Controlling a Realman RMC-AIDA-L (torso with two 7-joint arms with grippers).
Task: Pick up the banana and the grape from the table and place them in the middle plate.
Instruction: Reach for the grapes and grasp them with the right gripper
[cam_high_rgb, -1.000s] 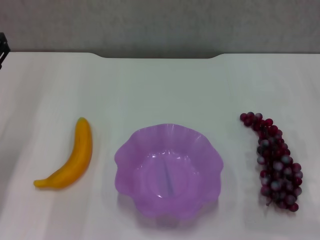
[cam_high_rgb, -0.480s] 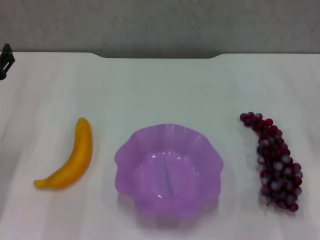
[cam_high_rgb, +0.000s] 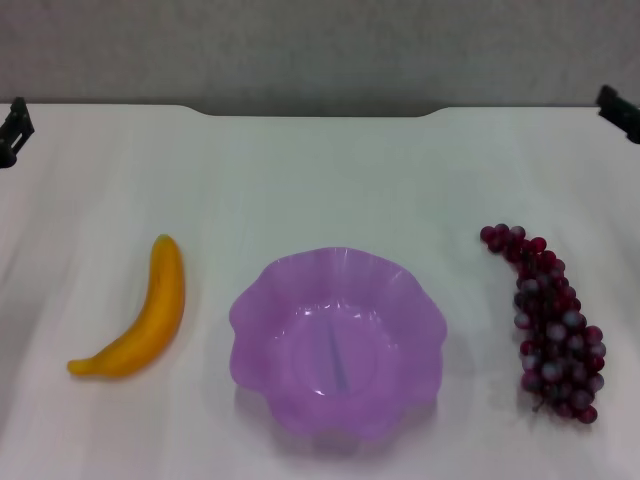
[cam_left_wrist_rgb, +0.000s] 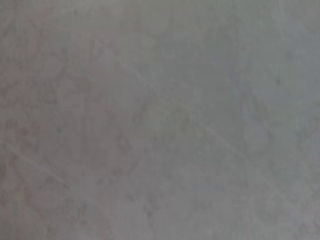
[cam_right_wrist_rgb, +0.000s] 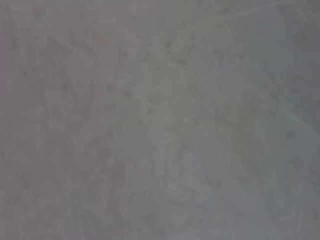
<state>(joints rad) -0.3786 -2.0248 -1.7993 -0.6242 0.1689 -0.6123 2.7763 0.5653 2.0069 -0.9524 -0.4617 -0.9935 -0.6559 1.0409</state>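
Banana (cam_high_rgb: 140, 322) lies flat on table (cam_high_rgb: 330, 180), left of middle plate (cam_high_rgb: 337, 340), apart from it. Grape (cam_high_rgb: 552, 320) bunch lies right of plate, also apart. Plate empty; neither fruit picked yet.

Left gripper (cam_high_rgb: 12, 130) just at far left table edge; right gripper (cam_high_rgb: 618, 108) at far right edge. Finger spread of either: cannot tell. Wrist views show only blank grey.

Risks, judged: smooth curved banana may roll or slip out of pinch; loose grape bunch may sag or slip if caught by few berries; wavy plate rim may get nudged on lowering.

Nothing else on table; paths to both fruits unobstructed.

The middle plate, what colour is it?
The middle plate is translucent purple, with a wavy scalloped rim. The head view shows it best.
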